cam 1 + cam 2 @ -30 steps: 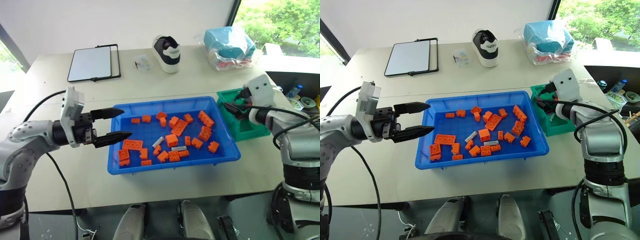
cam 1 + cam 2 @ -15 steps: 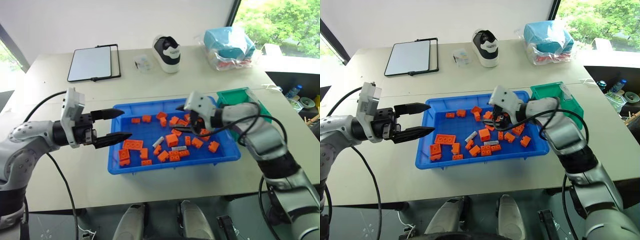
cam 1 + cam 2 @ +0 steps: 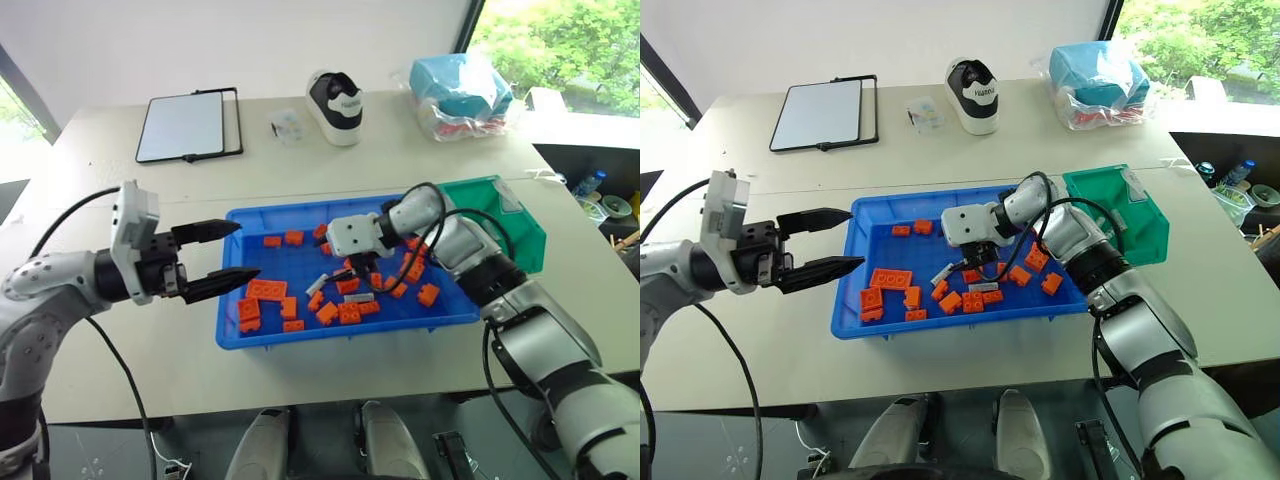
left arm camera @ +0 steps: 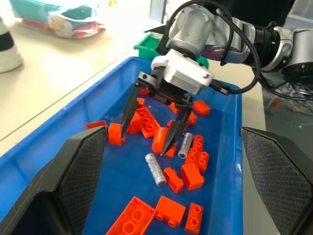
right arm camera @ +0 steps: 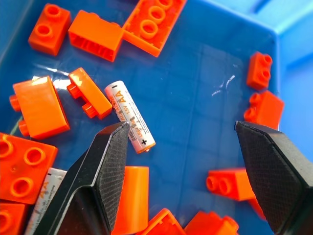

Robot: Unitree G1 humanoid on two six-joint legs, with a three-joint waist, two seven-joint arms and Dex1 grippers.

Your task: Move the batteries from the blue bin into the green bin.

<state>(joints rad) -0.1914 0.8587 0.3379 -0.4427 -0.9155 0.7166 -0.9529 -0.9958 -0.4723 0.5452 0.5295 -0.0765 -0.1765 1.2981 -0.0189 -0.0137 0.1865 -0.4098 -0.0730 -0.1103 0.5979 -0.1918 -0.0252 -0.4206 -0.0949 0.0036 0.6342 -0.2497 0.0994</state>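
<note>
The blue bin (image 3: 340,336) sits mid-table, strewn with orange bricks (image 3: 265,290). Two batteries lie among them: one (image 3: 316,284) on the bin floor, another (image 3: 358,297) beside it. In the right wrist view the first battery (image 5: 130,117) lies just off one finger (image 5: 105,166). My right gripper (image 3: 352,270) points down into the bin over these batteries, open and empty. The left wrist view shows it (image 4: 146,139) with its jaws spread above a brick. My left gripper (image 3: 248,249) hovers open and empty at the bin's left end. The green bin (image 3: 505,215) stands against the blue bin's right end.
Several things lie at the back of the table: a white board with a black frame (image 3: 185,127), a small clear packet (image 3: 288,126), a black-and-white shoe (image 3: 335,105) and a plastic bag of teal items (image 3: 462,92). The table's right edge runs just past the green bin.
My right gripper has swung left from the green bin into the blue bin and turned to point down over the batteries. My left gripper has held its place.
</note>
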